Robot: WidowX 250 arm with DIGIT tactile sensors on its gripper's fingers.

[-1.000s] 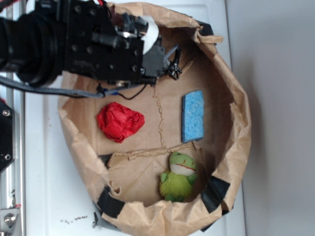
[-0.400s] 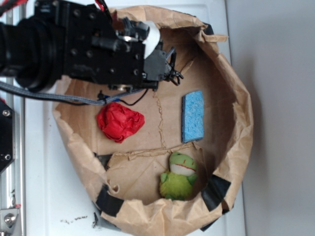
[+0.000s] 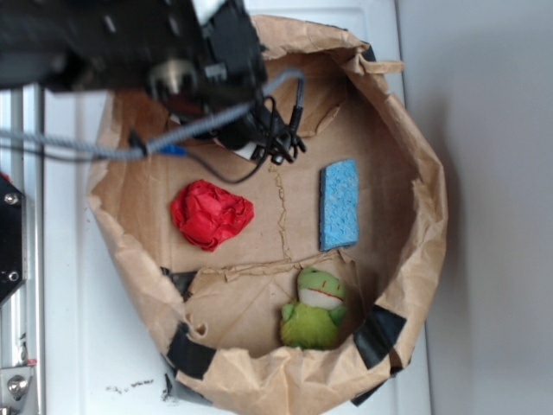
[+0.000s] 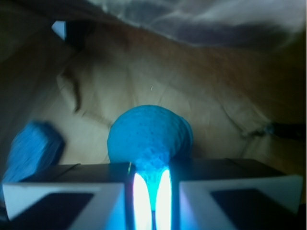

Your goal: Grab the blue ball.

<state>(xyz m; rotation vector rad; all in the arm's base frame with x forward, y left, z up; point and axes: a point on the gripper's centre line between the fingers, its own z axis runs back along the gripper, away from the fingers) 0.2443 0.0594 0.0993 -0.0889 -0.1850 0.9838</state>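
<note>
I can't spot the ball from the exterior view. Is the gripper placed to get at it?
Probably yes. The wrist view shows the blue ball right ahead of the gripper, nothing between them. In the exterior view the arm hides it inside the paper bowl.

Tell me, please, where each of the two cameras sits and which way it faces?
Exterior: above, looking down into the paper bowl holding the red wad, sponge and frog; the black arm crosses the upper left.
Wrist: on the hand, looking forward and low across the bowl floor at the ball; the fingers fill the bottom edge.
Shared: the sponge and the brown paper; the arm hides the ball from above.
</note>
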